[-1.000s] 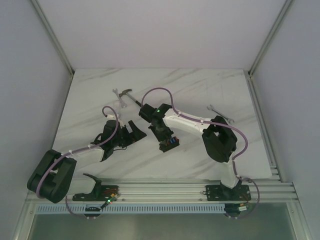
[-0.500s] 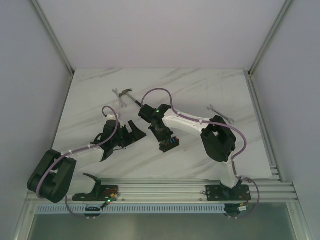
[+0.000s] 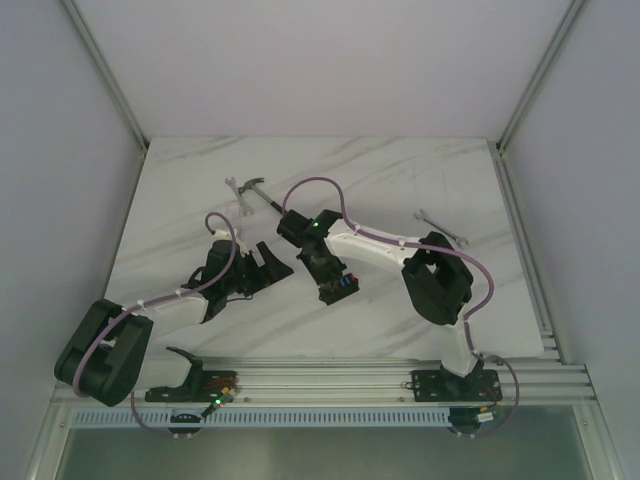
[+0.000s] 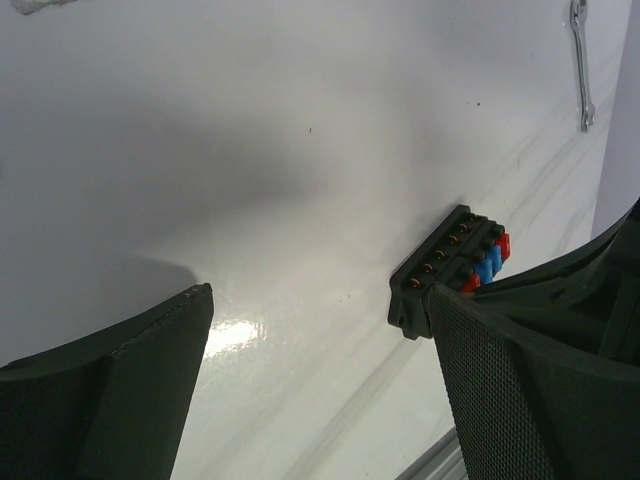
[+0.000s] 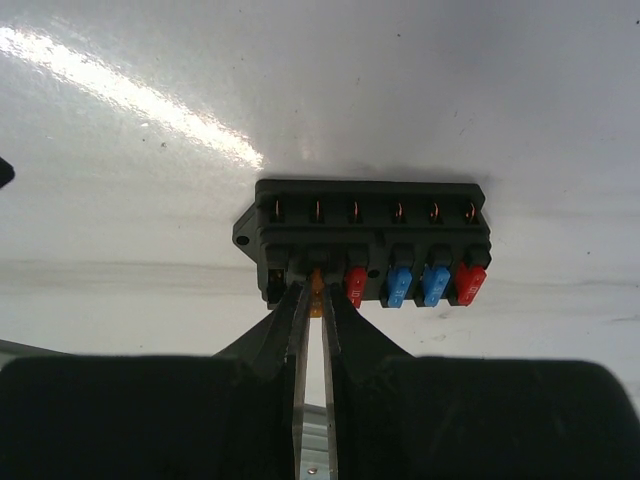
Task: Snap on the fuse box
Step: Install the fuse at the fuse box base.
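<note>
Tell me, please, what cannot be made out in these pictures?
- Right wrist: the orange piece pinched by the right gripper is mostly covered by its fingertips. Whether it sits fully in the fuse box is unclear.
- Left wrist: a finger of the open left gripper hides one corner of the fuse box.
- Top external: the fuses are too small to count.

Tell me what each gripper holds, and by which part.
Right gripper pinches an orange fuse by its exposed end, at the fuse box's slot row. Left gripper is open, holding nothing.
</note>
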Action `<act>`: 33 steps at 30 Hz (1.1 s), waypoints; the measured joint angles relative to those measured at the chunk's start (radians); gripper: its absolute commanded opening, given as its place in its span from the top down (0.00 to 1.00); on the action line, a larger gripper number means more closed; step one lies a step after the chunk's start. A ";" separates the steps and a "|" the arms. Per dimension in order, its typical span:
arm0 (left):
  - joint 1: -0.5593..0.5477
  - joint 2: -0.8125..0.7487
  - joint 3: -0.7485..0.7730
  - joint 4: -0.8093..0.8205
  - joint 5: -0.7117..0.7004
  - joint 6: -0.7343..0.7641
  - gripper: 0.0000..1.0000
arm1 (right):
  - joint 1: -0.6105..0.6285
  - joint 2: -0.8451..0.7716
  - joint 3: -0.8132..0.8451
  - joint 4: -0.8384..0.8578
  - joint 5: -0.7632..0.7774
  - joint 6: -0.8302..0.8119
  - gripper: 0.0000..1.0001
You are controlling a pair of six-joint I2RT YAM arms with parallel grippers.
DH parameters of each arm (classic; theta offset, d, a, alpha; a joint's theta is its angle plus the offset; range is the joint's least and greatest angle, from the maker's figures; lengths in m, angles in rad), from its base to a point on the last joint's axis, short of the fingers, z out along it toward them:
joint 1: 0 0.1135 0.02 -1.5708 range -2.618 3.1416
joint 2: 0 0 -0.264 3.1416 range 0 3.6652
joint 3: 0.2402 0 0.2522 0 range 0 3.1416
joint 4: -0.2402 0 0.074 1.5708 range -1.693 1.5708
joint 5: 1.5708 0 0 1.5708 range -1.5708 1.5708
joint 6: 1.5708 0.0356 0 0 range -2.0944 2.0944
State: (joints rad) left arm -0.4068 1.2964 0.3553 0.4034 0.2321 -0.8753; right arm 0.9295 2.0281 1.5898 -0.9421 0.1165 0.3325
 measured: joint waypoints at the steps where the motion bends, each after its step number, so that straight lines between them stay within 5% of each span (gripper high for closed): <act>1: 0.000 0.000 0.000 -0.001 0.004 -0.002 0.05 | 0.000 -0.002 -0.003 0.003 0.001 0.000 1.00; 11: -0.071 0.000 0.000 -0.002 0.023 -0.045 0.28 | 0.013 -0.025 -0.048 0.050 0.012 0.003 1.00; 33: -0.219 0.180 0.074 0.067 0.102 -0.121 0.50 | 0.008 -0.077 -0.112 0.117 0.010 0.023 1.00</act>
State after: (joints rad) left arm -0.6254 1.4769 0.4294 0.4706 0.3344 -0.9966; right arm 0.9375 1.9511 1.4776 -0.8246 0.1268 0.3557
